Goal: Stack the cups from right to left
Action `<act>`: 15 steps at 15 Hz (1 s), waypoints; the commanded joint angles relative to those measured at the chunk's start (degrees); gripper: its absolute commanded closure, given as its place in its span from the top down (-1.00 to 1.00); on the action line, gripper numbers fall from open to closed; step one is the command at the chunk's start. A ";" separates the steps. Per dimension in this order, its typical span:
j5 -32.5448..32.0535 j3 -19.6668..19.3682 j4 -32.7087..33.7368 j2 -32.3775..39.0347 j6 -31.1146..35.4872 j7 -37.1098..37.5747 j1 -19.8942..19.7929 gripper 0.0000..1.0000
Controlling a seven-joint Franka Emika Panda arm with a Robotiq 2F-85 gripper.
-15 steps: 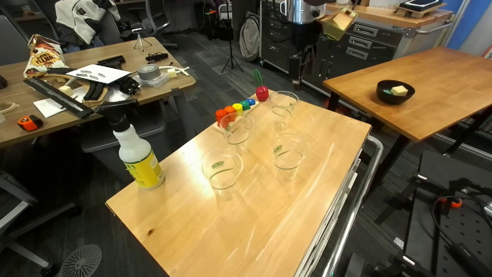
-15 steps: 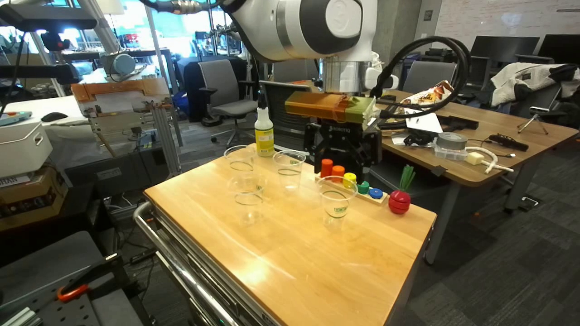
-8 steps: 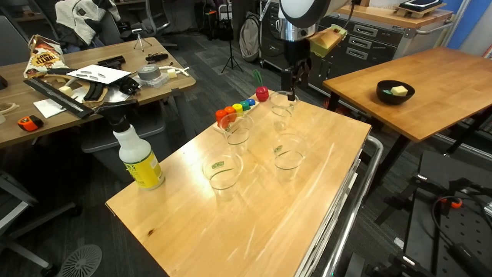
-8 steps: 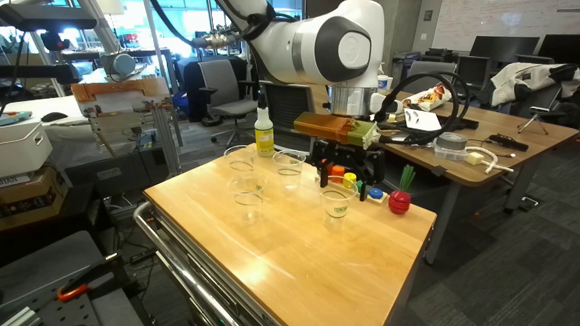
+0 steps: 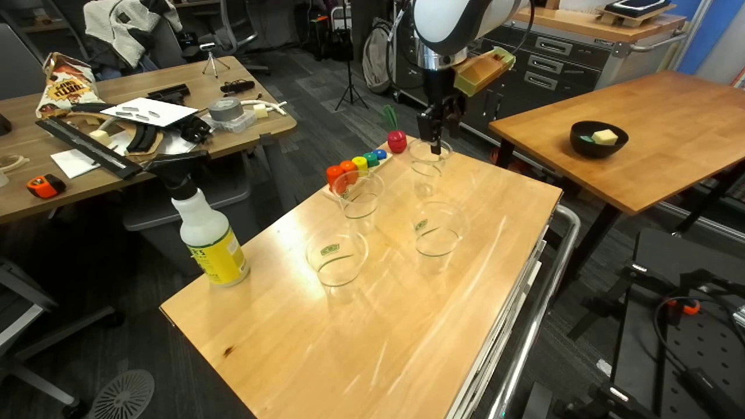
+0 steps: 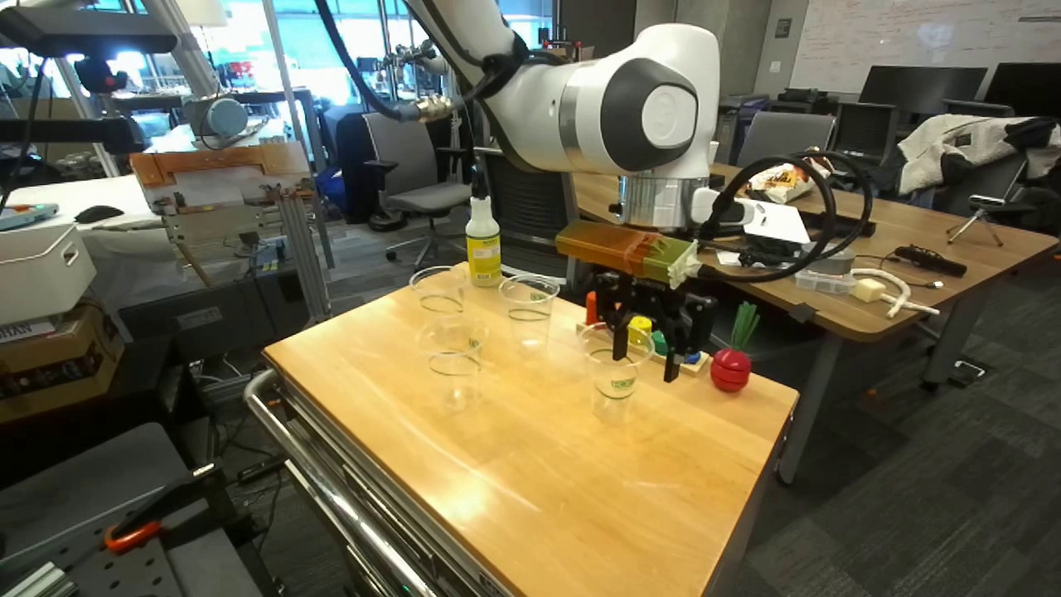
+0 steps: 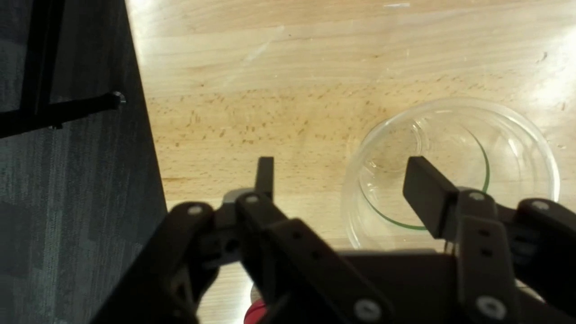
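Over the wooden tabletop [image 6: 530, 497], close to a round red piece with a green top [image 6: 730, 371], the gripper [image 6: 646, 368] hangs lower than it did a second ago, and the white arm [image 6: 638, 108] has dropped with it. Back then, in an exterior view, it showed higher up, with the red peg [image 6: 591, 308] and the orange peg [image 5: 348, 167] in plain sight; now it stands in front of the orange one. The blue peg [image 6: 693, 359], clear to see half a second ago, is partly covered by a finger. The fingers [image 7: 429, 195] are spread well apart and have hold of nothing. From the wrist, one lies over the nearest cup [image 7: 463, 144] and the other over bare wood just outside it, so the rim runs between them; whether the inner tip dips into the cup or only hovers above, I cannot tell. That cup has kept its place, and so have the second cup [image 6: 528, 315] near the red peg, the third cup [image 6: 454, 365] and the fourth cup [image 6: 437, 292], all upright and separate. The spray bottle [image 5: 215, 250] with the yellow label has not moved either.
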 commanded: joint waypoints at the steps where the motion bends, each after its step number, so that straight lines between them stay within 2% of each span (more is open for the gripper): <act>1: 1.35 -0.29 2.43 1.12 -0.89 1.30 -0.42 -0.17; 6: 3.59 0.49 1.23 0.53 -0.95 0.83 -1.01 -0.92; 7: 3.93 0.59 1.19 0.54 -1.05 0.75 -0.98 -0.99; 10: 5.58 0.98 1.76 0.19 -3.67 0.56 -0.95 -0.92; 15: 6.03 0.87 3.79 -3.12 -10.97 1.35 -0.45 -0.94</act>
